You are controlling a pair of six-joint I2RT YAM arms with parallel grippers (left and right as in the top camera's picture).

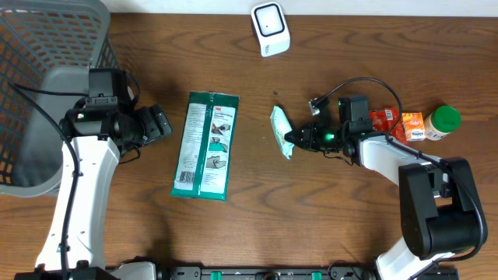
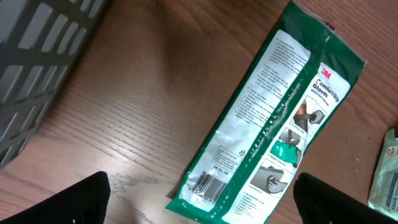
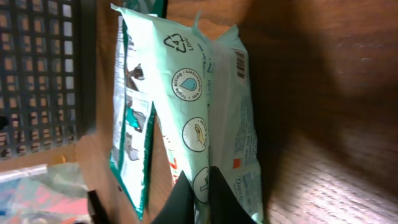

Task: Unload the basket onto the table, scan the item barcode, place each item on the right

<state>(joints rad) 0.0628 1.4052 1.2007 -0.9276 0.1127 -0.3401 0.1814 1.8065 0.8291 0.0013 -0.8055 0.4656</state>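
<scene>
A pale green packet [image 1: 281,131] is held up over the wooden table at the centre right, and its creased film fills the right wrist view [image 3: 211,93]. My right gripper [image 1: 293,140] [image 3: 202,180] is shut on the packet's near edge, a thin fold pinched between its dark fingers. A green and white glove pack [image 1: 206,145] lies flat at the centre, its barcode [image 2: 207,184] face up at the lower end. My left gripper [image 1: 160,123] [image 2: 208,199] is open beside the pack's left edge and holds nothing. A white scanner [image 1: 270,29] stands at the table's far edge.
A grey mesh basket [image 1: 47,47] fills the far left corner, beside my left arm. An orange packet [image 1: 384,121], a small carton [image 1: 413,126] and a jar with a green lid [image 1: 443,122] sit to the right of my right wrist.
</scene>
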